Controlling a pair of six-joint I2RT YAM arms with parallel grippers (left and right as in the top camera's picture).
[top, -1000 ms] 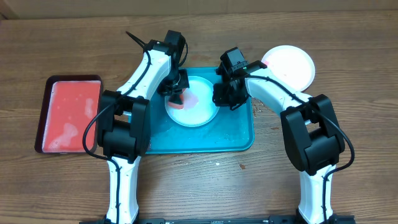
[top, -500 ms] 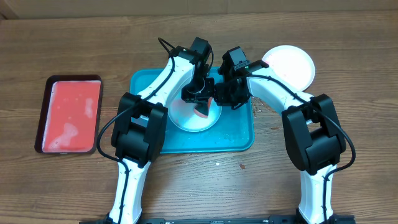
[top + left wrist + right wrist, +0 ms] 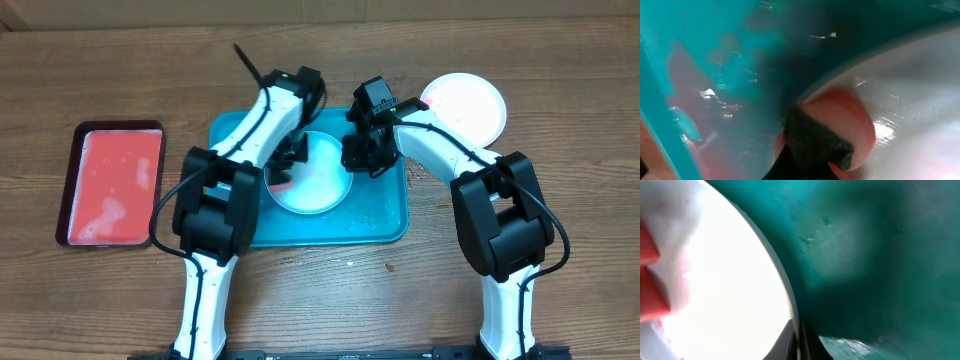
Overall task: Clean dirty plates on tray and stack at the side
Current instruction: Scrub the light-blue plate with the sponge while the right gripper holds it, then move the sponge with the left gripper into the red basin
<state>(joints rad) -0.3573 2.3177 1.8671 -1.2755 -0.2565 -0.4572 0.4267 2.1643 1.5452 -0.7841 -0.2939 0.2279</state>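
- Teal tray (image 3: 385, 218) sits mid-bench (image 3: 560, 60), long side running L–R. Its floor looks wet and glossy in the L wrist view (image 3: 700, 40).
- Pale-blue plate (image 3: 320, 182) lies flat inside the tray, approx. centre. Only one plate on the tray.
- L arm reaches in from the tray's front-left. L pincer (image 3: 288, 165) is over the plate's left rim, pressed together on a sponge (image 3: 280, 184).
- Sponge: pink-red w/ a dark green scrub layer (image 3: 832, 132). In the wrist view it's down on the plate's rim (image 3: 920, 95), partly on the plate, partly over the tray floor.
- R arm comes in from the right. R pincer (image 3: 358, 158) is at the plate's right edge, pinching the rim. In the R wrist view the thin rim runs straight between the two dark fingertips (image 3: 812, 342).
- Same view: plate face (image 3: 720, 280) is blown out to white, w/ the tray floor (image 3: 880, 255) beside it. The sponge shows as a red patch at the far-left edge (image 3: 647, 280).
- White plate (image 3: 465, 105) sits on the bench off the tray's back-right corner, just beside the tray, not on it. R arm crosses its lower-left edge.
- Red tray (image 3: 110, 185), dark rim, pinkish inside, lies on the bench to the left, apart from the teal tray.
- Can't tell from these views whether any sauce is left on the pale-blue plate: too blurred and glary.
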